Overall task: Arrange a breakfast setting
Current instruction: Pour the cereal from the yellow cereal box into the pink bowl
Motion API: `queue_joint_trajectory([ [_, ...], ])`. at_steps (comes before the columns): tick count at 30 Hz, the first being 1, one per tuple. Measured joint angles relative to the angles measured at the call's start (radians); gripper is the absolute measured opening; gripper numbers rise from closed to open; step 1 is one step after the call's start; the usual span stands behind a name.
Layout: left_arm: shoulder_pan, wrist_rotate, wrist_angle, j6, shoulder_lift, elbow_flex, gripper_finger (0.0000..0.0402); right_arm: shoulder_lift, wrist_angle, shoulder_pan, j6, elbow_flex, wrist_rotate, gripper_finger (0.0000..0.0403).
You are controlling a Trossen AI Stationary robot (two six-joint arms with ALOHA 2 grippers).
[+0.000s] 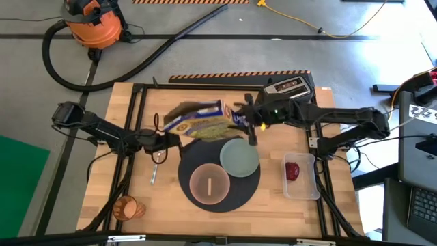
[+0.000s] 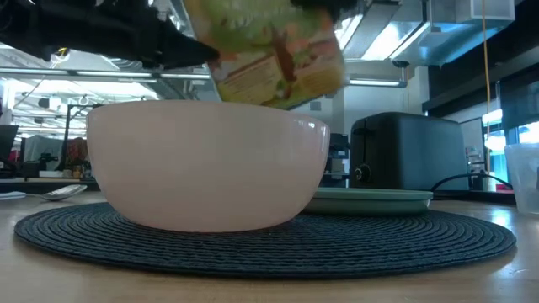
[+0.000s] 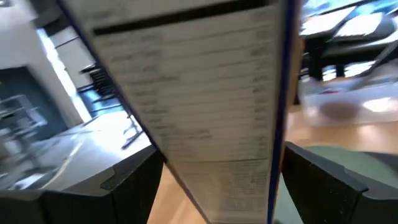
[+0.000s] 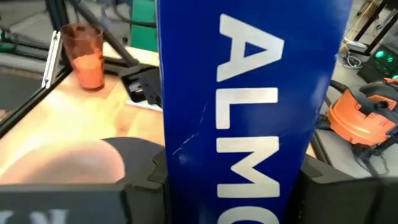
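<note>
A cereal box (image 1: 201, 119) hangs tilted over the far part of the round dark-grey mat (image 1: 240, 195). My left gripper (image 1: 161, 138) is shut on its left end and my right gripper (image 1: 250, 125) on its right end. The pink bowl (image 1: 209, 183) and the pale green plate (image 1: 239, 158) rest on the mat. The metal spoon (image 1: 154, 171) lies left of the mat. The orange cup (image 1: 130, 207) stands at the near left. The red apple (image 1: 293, 170) lies in a clear tub. No toast slice shows. My left gripper pinches the box's narrow printed panel (image 3: 205, 130) between its two fingers (image 3: 134, 186), coming level from the table's left. The box is clear of the table. My right gripper pinches the box's blue lettered side (image 4: 249, 124) between its two fingers (image 4: 146, 180), coming from the table's right. The box is lifted clear.
The black toaster (image 1: 290, 87) stands at the far right, just behind my right arm. The clear tub (image 1: 301, 176) sits right of the mat. An orange vacuum (image 1: 92, 22) and its hose lie on the floor beyond the table.
</note>
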Motion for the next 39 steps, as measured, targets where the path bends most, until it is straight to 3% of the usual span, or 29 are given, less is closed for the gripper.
queue_joint_trajectory([
  [7,0.031,0.014,-0.079,-0.001,0.002,-0.003,0.0308,0.031,0.314,-0.111,-0.001,-0.222,-0.116,0.0164],
  [12,0.079,0.016,-0.154,-0.043,0.002,-0.003,0.0308,0.107,0.467,-0.155,-0.013,-0.294,-0.159,0.0165],
  [21,0.145,0.127,-0.233,-0.084,0.003,-0.006,0.0308,0.222,0.528,-0.171,-0.066,-0.298,-0.209,0.0166],
  [29,0.145,0.125,-0.242,-0.096,0.002,-0.002,0.0301,0.225,0.532,-0.209,-0.101,-0.298,-0.267,0.0171],
  [34,0.150,0.090,-0.240,-0.129,0.000,0.000,0.0278,0.227,0.519,-0.226,-0.041,-0.298,-0.253,0.0222],
  [39,0.166,0.064,-0.248,-0.171,0.000,0.000,0.0265,0.226,0.520,-0.228,0.058,-0.298,-0.035,0.0294],
])
